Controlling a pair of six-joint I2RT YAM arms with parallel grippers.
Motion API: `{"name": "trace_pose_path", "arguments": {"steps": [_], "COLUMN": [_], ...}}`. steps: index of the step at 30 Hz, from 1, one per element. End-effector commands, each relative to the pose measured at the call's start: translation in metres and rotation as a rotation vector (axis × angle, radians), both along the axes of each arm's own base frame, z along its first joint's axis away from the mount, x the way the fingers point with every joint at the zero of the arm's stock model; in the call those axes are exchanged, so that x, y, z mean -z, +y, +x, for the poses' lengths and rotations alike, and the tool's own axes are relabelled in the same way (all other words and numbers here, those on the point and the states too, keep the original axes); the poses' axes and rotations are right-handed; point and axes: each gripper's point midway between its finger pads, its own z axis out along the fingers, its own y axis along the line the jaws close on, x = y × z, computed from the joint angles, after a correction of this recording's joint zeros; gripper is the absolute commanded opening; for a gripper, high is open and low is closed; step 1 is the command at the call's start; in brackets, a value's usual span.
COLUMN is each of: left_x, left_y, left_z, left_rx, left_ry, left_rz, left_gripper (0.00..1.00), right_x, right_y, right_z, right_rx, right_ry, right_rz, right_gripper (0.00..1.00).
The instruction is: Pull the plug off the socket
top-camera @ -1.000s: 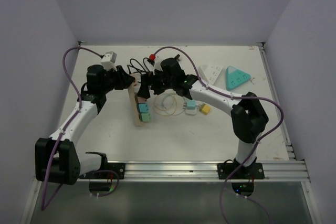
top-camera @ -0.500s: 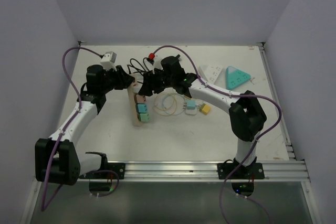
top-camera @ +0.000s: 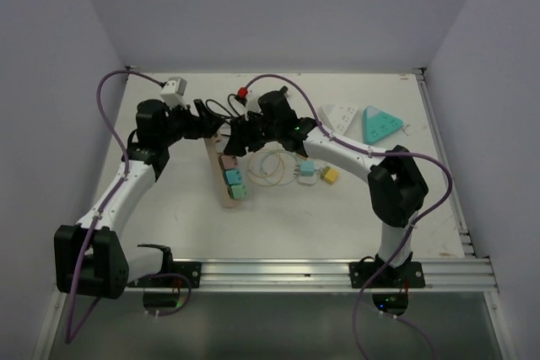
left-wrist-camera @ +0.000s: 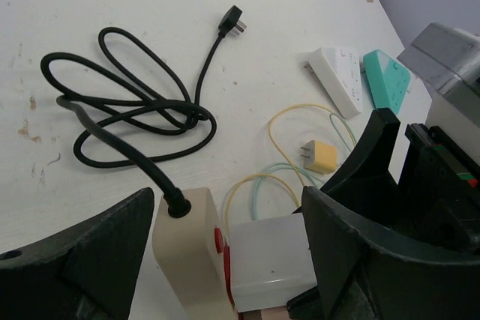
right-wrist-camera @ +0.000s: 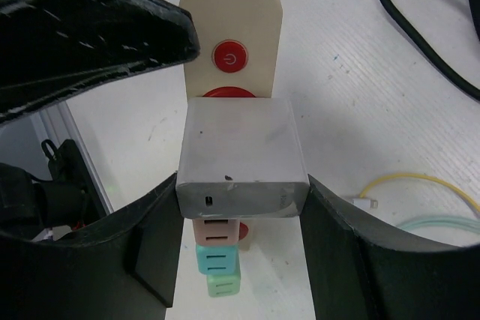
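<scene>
The right tool [right-wrist-camera: 241, 181] pinches the white plug [right-wrist-camera: 240, 144]; better pull straight off (no twisting) once the spread left tool [left-wrist-camera: 229, 215] pins the strip [left-wrist-camera: 187, 252].

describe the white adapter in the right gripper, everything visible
The adapter is a whitish-grey, matte, plastic-looking cube with rounded edges and faint scuffs. Its near face has one small slot. It sits square over the beige strip, beside the red button, with three coloured plugs next in the row. The right gripper is closed on it, fingers pressed on both sides. Its prongs are hidden, so I cannot tell whether it is seated or already out.
</scene>
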Motion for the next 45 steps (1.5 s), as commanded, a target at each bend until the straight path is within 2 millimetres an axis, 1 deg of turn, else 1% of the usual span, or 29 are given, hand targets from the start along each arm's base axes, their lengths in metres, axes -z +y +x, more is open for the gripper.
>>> {"name": "trace_pose_path", "arguments": {"steps": [1, 3, 4, 5, 6, 7, 9, 11, 12, 15, 18, 21, 24, 25, 28, 29, 31, 34, 38, 42, 44, 45], "left_x": [-0.035, -0.025, -0.024, -0.017, -0.008, -0.006, 0.005, 0.01, 0.017, 0.027, 0.031, 0.033, 0.046, 0.049, 0.056, 0.055, 0.061, 0.065, 0.07, 0.077, 0.081, 0.083], "left_y": [-0.003, -0.001, 0.0, 0.0, 0.002, 0.004, 0.007, 0.01, 0.011, 0.017, 0.021, 0.018, 0.015, 0.01, 0.002, 0.0, -0.003, -0.01, -0.019, -0.019, -0.018, -0.017], "left_z": [0.007, 0.009, 0.011, 0.013, 0.011, 0.013, 0.013, 0.014, 0.01, 0.003, -0.004, -0.009, -0.012, -0.014, -0.016, -0.014, -0.015, -0.015, -0.015, -0.013, -0.011, -0.01], "left_rx": [0.018, 0.011, -0.001, -0.005, -0.012, -0.026, -0.045, -0.081, -0.091, -0.153, -0.2, -0.207, -0.209, -0.196, -0.178, -0.176, -0.178, -0.165, -0.152, -0.174, -0.183, -0.189], "left_ry": [-0.101, -0.061, -0.049, -0.02, 0.021, 0.035, 0.089, 0.127, 0.164, 0.237, 0.287, 0.326, 0.384, 0.406, 0.425, 0.418, 0.436, 0.446, 0.45, 0.447, 0.441, 0.437], "left_rz": [0.008, 0.013, 0.017, 0.022, 0.029, 0.035, 0.043, 0.036, 0.033, 0.008, -0.014, -0.05, -0.07, -0.092, -0.148, -0.16, -0.178, -0.201, -0.197, -0.199, -0.196, -0.196], "left_gripper": [0.84, 0.84, 0.84, 0.84, 0.84, 0.84, 0.85, 0.85, 0.86, 0.85, 0.86, 0.88, 0.88, 0.87, 0.83, 0.8, 0.76, 0.72, 0.71, 0.65, 0.58, 0.51], "right_x": [-0.048, -0.05, -0.051, -0.053, -0.053, -0.052, -0.053, -0.051, -0.05, -0.05, -0.047, -0.046, -0.044, -0.044, -0.043, -0.042, -0.042, -0.041, -0.04, -0.039, -0.04, -0.04], "right_y": [0.007, 0.006, 0.006, 0.006, 0.006, 0.006, 0.006, 0.007, 0.008, 0.009, 0.01, 0.011, 0.012, 0.012, 0.014, 0.015, 0.015, 0.015, 0.016, 0.017, 0.017, 0.017], "right_z": [0.005, 0.005, 0.006, 0.006, 0.006, 0.007, 0.008, 0.008, 0.009, 0.008, 0.007, 0.006, 0.006, 0.006, 0.005, 0.005, 0.004, 0.005, 0.004, 0.003, 0.003, 0.002], "right_rx": [-0.031, -0.029, -0.023, -0.024, -0.024, -0.02, -0.019, -0.021, -0.022, -0.031, -0.038, -0.046, -0.049, -0.049, -0.053, -0.056, -0.057, -0.057, -0.058, -0.06, -0.062, -0.064], "right_ry": [-0.126, -0.131, -0.135, -0.14, -0.141, -0.141, -0.145, -0.139, -0.139, -0.135, -0.129, -0.126, -0.119, -0.118, -0.114, -0.113, -0.113, -0.11, -0.111, -0.105, -0.104, -0.104], "right_rz": [0.064, 0.065, 0.065, 0.069, 0.068, 0.066, 0.067, 0.067, 0.066, 0.063, 0.061, 0.062, 0.066, 0.068, 0.075, 0.076, 0.078, 0.076, 0.074, 0.079, 0.082, 0.084], "right_gripper": [0.0, 0.0, 0.0, 0.0, 0.0, 0.0, 0.0, 0.0, 0.0, 0.0, 0.0, 0.0, 0.0, 0.0, 0.0, 0.0, 0.0, 0.0, 0.0, 0.0, 0.0, 0.0]}}
